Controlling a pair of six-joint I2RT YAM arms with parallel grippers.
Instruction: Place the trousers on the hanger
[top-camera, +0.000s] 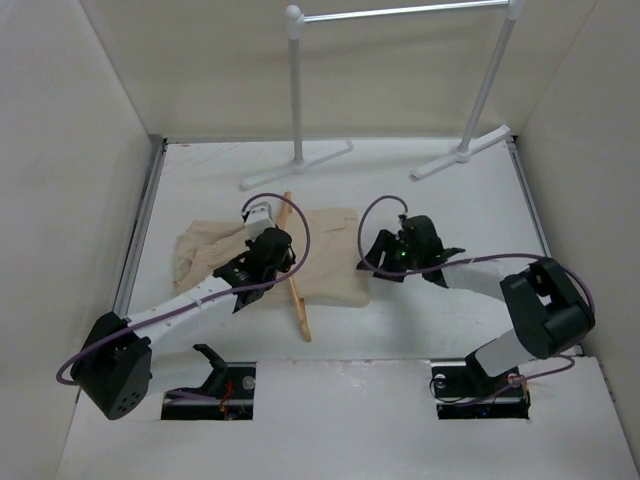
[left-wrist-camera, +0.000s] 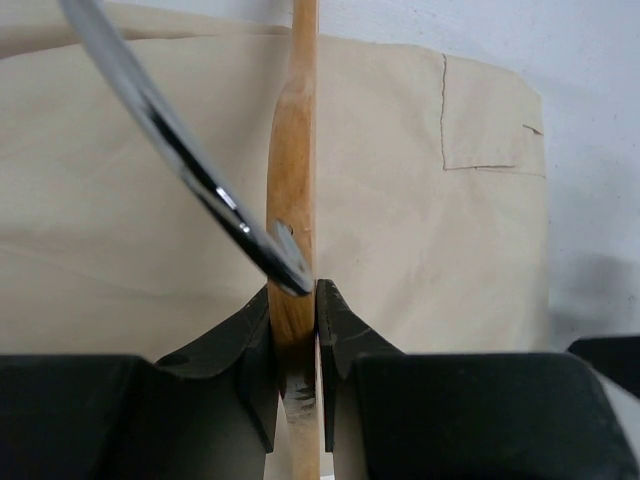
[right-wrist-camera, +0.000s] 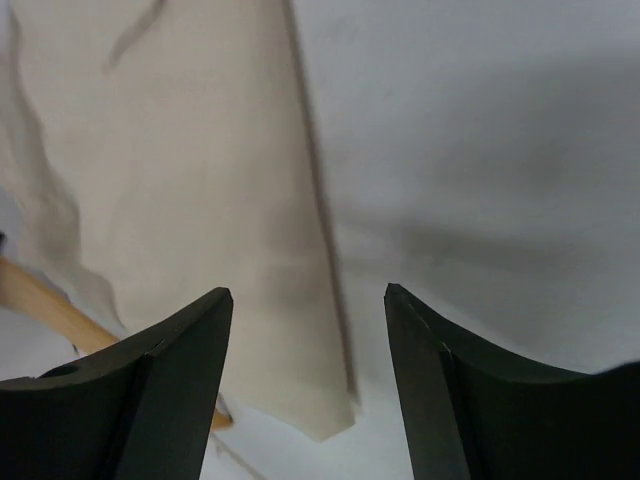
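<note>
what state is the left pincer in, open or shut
Shut on the hanger: the left wrist view shows the left pincer clamping both sides of the wood beside the hook.

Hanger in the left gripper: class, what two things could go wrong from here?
1. The left gripper pinches the hanger only on its thin edge beside the hook, so it may twist or slip when lifted.
2. The right gripper is open above the edge of the trousers; it may catch only one layer.
</note>
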